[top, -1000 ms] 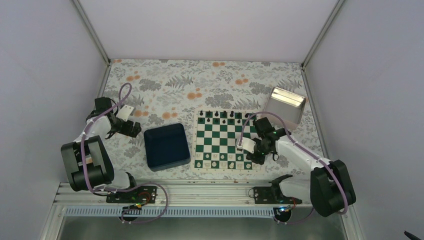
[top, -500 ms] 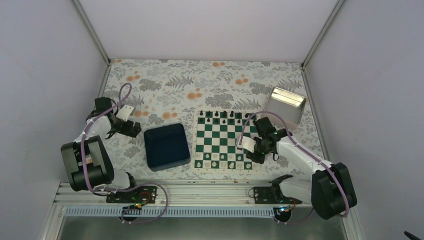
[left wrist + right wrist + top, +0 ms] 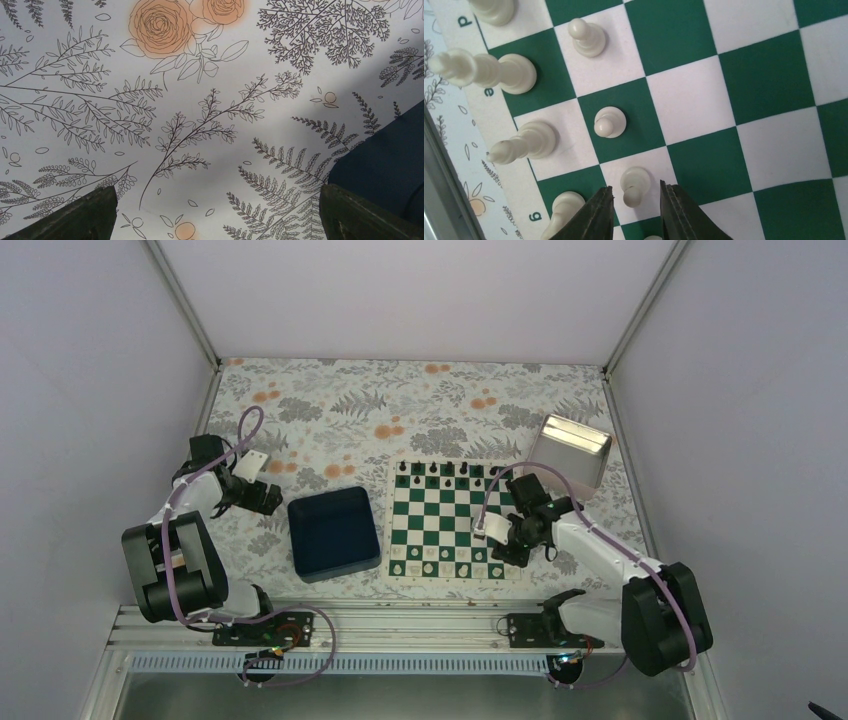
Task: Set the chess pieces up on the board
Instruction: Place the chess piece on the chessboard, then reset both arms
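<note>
The green-and-white board (image 3: 440, 522) lies right of centre. Several cream chess pieces (image 3: 440, 558) stand on its two near rows. My right gripper (image 3: 502, 544) hovers over the board's near right corner. In the right wrist view (image 3: 635, 188) its jaws are slightly apart around an upright cream pawn (image 3: 637, 177) on a white square, with a gap on each side. More pawns (image 3: 610, 121) and taller pieces (image 3: 526, 141) stand beside it on the board (image 3: 764, 75). My left gripper (image 3: 262, 498) is open and empty over the tablecloth (image 3: 216, 192).
A dark navy tray (image 3: 333, 532) sits left of the board; its corner shows in the left wrist view (image 3: 390, 160). A metal tin (image 3: 570, 452) stands at the board's far right. Black pieces (image 3: 447, 470) line the far row.
My right gripper has shifted slightly over the board's near right corner. The left arm has not moved.
</note>
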{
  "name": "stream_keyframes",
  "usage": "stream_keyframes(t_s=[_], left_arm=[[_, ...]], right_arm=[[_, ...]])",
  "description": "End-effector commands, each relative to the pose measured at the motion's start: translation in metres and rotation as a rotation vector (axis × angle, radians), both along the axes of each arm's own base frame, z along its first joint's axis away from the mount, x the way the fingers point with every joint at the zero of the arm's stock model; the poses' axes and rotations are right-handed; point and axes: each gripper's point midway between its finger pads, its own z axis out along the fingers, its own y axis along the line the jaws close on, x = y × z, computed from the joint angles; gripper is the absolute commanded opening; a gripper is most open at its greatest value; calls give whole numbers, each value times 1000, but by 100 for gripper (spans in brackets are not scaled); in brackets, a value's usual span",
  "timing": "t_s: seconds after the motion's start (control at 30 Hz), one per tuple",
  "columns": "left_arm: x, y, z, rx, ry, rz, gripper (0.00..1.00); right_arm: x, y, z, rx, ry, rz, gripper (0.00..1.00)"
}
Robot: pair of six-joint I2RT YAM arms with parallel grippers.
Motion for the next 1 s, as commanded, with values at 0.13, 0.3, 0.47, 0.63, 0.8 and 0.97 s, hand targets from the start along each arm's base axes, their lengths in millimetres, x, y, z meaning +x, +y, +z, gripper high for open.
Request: stream_keyframes(t_s=[0.13, 0.3, 0.47, 0.63, 0.8, 0.97], left_arm=[[-1, -3, 0, -7, -6, -6, 100], [-1, -3, 1, -4, -11, -7, 100], [-1, -3, 1, -6, -12, -8, 100], [-1, -3, 2, -8, -15, -5, 100], [-1, -6, 1, -24, -13, -16, 100], [-1, -7, 2, -25, -17, -18, 100]], right_arm=[[5, -2, 6, 6, -40, -14, 36], [15, 5, 37, 47, -92, -18, 56], [46, 23, 104, 161, -210, -86, 100], [103, 27, 151, 236, -392, -301, 100], [125, 33, 143, 321, -463, -379, 100], [130, 30, 133, 287, -511, -395, 100]])
